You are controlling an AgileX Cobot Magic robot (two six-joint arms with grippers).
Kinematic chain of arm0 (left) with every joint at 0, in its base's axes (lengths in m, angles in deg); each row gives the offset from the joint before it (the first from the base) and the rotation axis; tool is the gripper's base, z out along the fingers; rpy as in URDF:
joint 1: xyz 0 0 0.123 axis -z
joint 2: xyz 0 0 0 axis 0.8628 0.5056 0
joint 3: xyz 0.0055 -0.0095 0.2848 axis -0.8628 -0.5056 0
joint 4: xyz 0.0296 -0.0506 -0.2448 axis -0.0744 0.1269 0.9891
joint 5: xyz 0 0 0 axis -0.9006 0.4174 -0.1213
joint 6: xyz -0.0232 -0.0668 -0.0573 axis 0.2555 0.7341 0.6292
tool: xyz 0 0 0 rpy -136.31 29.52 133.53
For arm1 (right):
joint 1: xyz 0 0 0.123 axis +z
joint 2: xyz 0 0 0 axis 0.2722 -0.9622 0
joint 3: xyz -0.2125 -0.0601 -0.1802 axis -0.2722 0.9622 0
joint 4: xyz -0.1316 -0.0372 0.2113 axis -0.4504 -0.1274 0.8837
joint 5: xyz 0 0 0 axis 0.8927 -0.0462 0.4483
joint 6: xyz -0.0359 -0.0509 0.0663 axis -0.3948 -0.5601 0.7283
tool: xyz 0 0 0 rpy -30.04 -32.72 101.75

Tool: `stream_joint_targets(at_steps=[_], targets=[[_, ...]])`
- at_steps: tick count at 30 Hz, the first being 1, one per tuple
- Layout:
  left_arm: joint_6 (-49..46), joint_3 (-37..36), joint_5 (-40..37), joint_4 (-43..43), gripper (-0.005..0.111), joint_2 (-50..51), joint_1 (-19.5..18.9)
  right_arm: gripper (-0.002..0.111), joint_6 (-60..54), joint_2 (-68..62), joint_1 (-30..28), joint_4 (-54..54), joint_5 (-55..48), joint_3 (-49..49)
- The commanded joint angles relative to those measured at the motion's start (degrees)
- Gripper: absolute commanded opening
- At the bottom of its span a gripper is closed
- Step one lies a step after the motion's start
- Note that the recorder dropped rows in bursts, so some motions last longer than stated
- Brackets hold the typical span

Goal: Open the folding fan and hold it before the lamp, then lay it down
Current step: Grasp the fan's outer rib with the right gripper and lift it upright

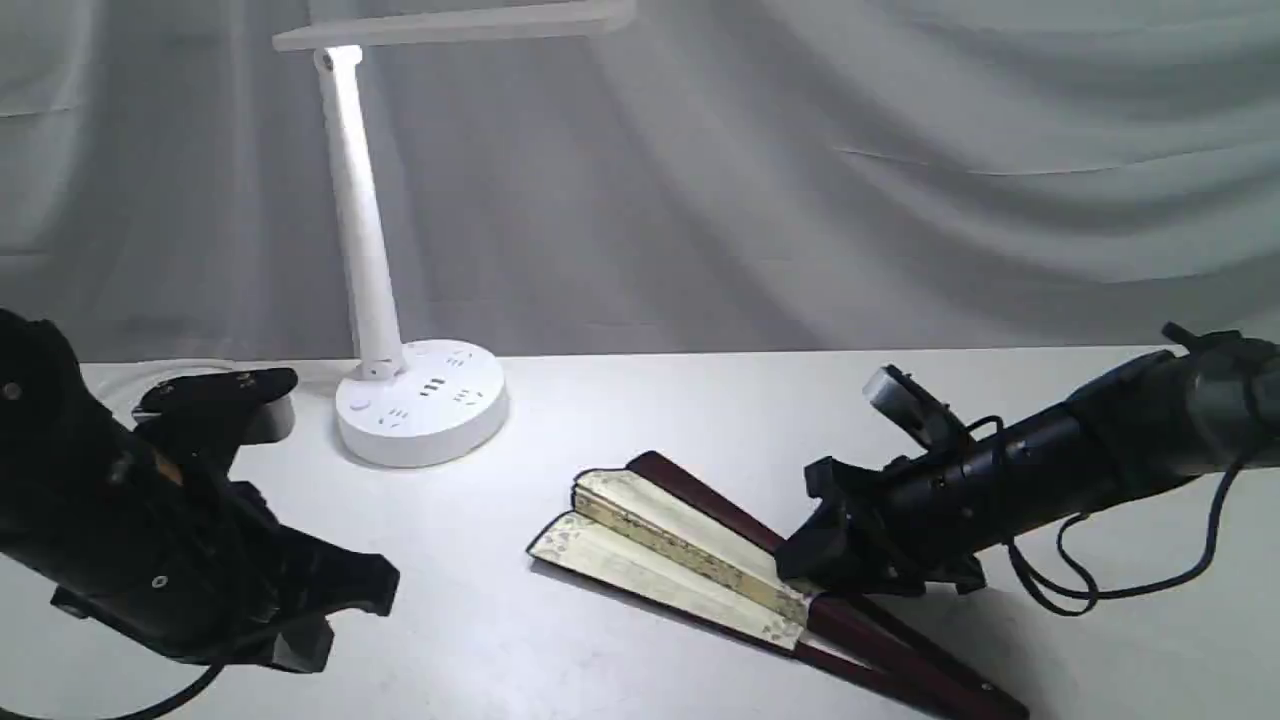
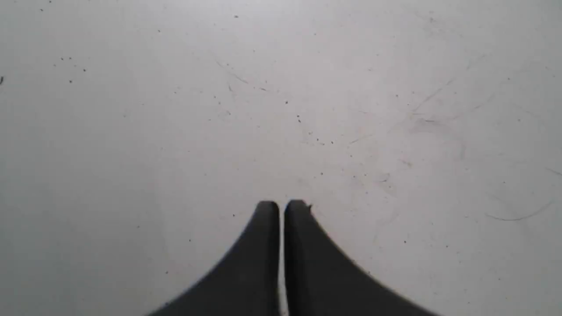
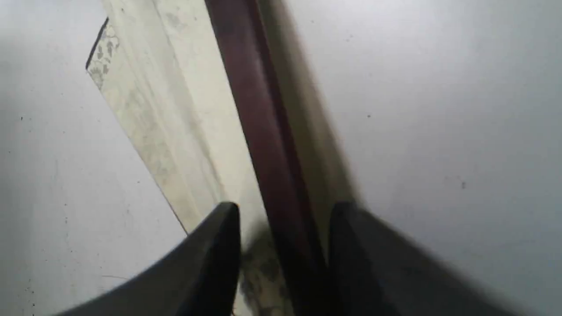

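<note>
The folding fan point(image 1: 680, 560) lies on the white desk point(image 1: 620, 400), only a little spread. Its cream leaf end is turned toward the lamp point(image 1: 420, 405) and its maroon ribs run toward the near right edge. The lamp stands at the back left, apart from the fan's tip. The right claw point(image 3: 285, 210) is down over the fan where leaf meets ribs, its 2 fingers parted with 1 maroon guard between them; I cannot tell whether they touch it. The left claw point(image 2: 282, 206) hangs above bare desk on the left, closed on nothing.
</note>
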Motion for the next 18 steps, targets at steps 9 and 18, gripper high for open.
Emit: stream_joint_targets(at_steps=[9, 18], targets=[[-0.2, -0.3, 0.7, 0.5, 0.0, -0.3, 0.0, 0.0, -0.8, -0.1, 0.2, 0.3, -4.8, -0.3], [-0.2, -0.3, 0.7, 0.5, 0.0, -0.3, 0.0, 0.0, -0.7, -0.1, -0.9, 4.1, -11.1, -0.3]])
